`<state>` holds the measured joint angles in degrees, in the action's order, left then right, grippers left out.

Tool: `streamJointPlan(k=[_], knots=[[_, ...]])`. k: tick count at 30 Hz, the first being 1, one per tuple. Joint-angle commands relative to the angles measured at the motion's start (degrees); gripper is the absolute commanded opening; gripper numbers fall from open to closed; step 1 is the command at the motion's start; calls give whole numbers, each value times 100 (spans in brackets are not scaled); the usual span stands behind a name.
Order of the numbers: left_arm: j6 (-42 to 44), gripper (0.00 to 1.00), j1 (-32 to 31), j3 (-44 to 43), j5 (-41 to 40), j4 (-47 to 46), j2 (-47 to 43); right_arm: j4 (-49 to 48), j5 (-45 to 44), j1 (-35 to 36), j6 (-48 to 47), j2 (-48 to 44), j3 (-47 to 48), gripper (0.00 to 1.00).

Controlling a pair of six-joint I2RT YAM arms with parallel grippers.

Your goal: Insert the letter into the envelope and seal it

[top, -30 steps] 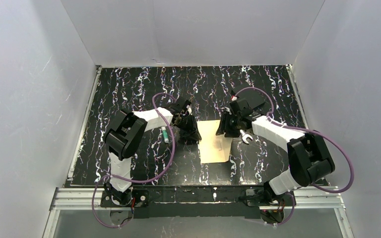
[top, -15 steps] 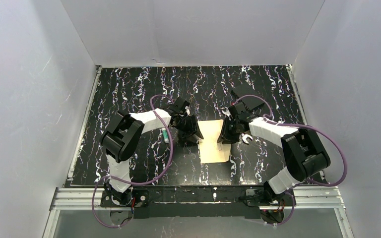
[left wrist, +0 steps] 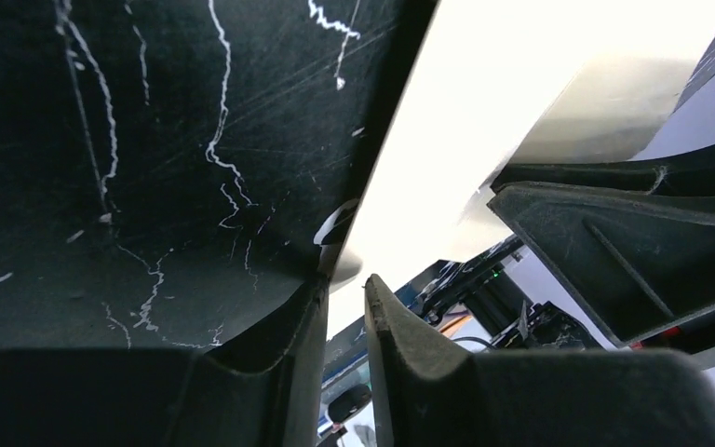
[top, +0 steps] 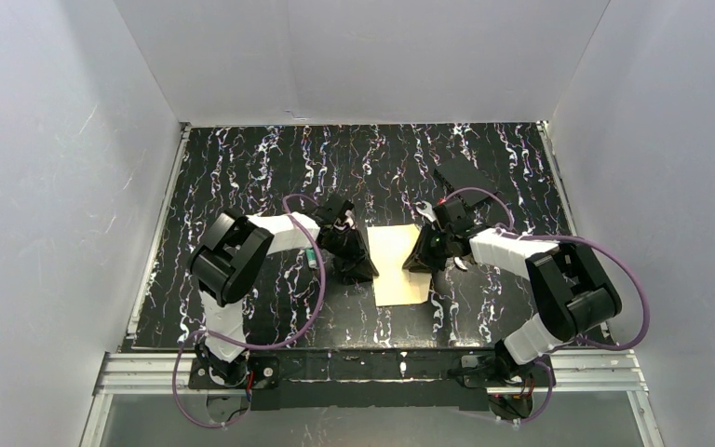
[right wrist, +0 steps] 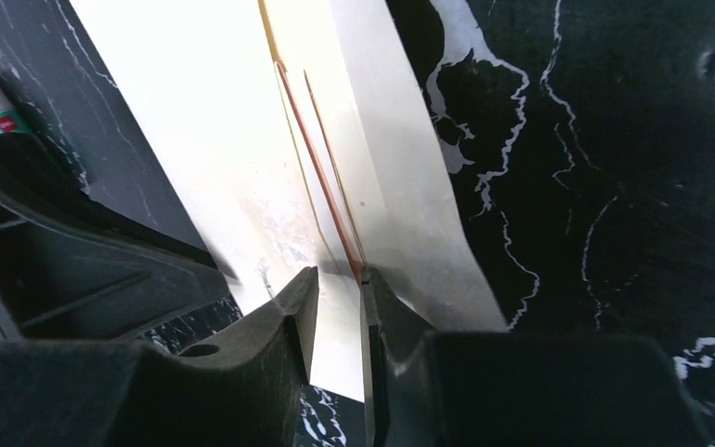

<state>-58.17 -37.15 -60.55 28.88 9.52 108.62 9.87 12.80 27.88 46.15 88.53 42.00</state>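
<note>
**Q:** So where's the cream-white paper envelope (top: pixel 398 272) (left wrist: pixel 484 102) (right wrist: pixel 214 140) sitting?

**A:** Mid-way across the black marbled table (top: pixel 242 168), between my two grippers. My left gripper (top: pixel 365 270) (left wrist: pixel 344 284) is pinched nearly closed on its left edge, and that side is lifted.

**Q:** And the tan kraft-paper letter (right wrist: pixel 317 168)?

**A:** Just a thin brown edge showing in the envelope. My right gripper (top: pixel 417 263) (right wrist: pixel 338 275) has its jaws narrow right at that edge. Can't tell if they actually grip.
</note>
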Motion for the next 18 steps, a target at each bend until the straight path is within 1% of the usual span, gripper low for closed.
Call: streamJointPlan(k=[1, 6, 9, 11, 14, 15, 18], knots=[[-142, 19, -176, 173, -32, -55, 338, -576, 237, 42, 413, 17, -411, 32], [-112, 19, -171, 184, -28, -76, 363, -920, 337, 41, 580, -4, -579, 33], [-36, 20, -177, 110, -41, -27, 376, -925, 355, 42, 591, 4, -593, 35], [86, 21, -174, 21, -156, 142, 346, -773, 205, 42, 525, -106, -526, 39], [373, 26, -143, -93, -495, 440, 173, -522, -87, 42, 272, -314, -298, 47], [477, 29, -126, -137, -584, 541, 117, -441, -178, 42, 159, -352, -193, 49], [696, 36, -79, -220, -810, 738, -34, -180, -453, 47, -223, -427, 172, 51]])
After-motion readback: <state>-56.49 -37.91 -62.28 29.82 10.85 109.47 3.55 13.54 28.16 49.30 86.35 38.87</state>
